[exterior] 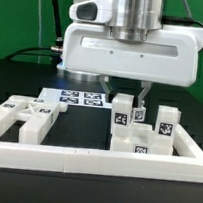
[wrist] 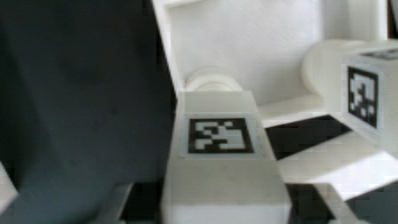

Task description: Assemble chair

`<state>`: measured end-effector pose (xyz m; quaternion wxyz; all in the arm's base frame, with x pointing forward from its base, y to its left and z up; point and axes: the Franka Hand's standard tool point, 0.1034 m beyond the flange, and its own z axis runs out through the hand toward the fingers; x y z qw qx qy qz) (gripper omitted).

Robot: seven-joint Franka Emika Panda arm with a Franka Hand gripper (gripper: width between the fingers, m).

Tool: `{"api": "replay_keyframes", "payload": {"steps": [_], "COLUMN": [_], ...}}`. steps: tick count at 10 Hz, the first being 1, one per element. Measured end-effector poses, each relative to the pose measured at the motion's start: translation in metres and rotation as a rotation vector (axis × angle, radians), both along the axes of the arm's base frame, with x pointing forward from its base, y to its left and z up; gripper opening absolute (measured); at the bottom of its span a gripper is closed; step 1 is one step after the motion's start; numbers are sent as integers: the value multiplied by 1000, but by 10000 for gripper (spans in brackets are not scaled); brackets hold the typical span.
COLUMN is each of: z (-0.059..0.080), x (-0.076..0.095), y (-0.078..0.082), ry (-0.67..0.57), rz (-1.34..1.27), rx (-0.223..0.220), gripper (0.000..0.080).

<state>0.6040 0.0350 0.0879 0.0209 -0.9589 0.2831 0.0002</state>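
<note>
My gripper [exterior: 127,97] hangs low over the right-hand group of white chair parts. It is shut on an upright white block-shaped chair piece [exterior: 120,111] with a black-and-white tag. In the wrist view this piece [wrist: 222,140] runs up between the dark fingers [wrist: 143,200], which press on both of its sides. A rounded white part [wrist: 210,80] shows just beyond its end. Another tagged chair block [wrist: 365,85] stands close beside it, also in the exterior view [exterior: 166,123]. A small tagged piece [exterior: 139,115] stands between them.
More white chair parts [exterior: 27,121] lie at the exterior view's left. The marker board [exterior: 80,97] lies behind them on the black table. A long low white border rail [exterior: 93,165] runs along the front. A white flat panel [wrist: 240,35] lies beyond the held piece.
</note>
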Motion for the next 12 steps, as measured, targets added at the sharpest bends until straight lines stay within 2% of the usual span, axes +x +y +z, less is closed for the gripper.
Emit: {"api": "replay_keyframes", "payload": {"steps": [8,10,12], "z": [-1,-1,-1], "x": [2,2,2], "y": [15,16,16], "ry": [23,32,34], "rz": [-806,-968,-1001], "rx": [25,30,35], "gripper": [291,291,292]}}
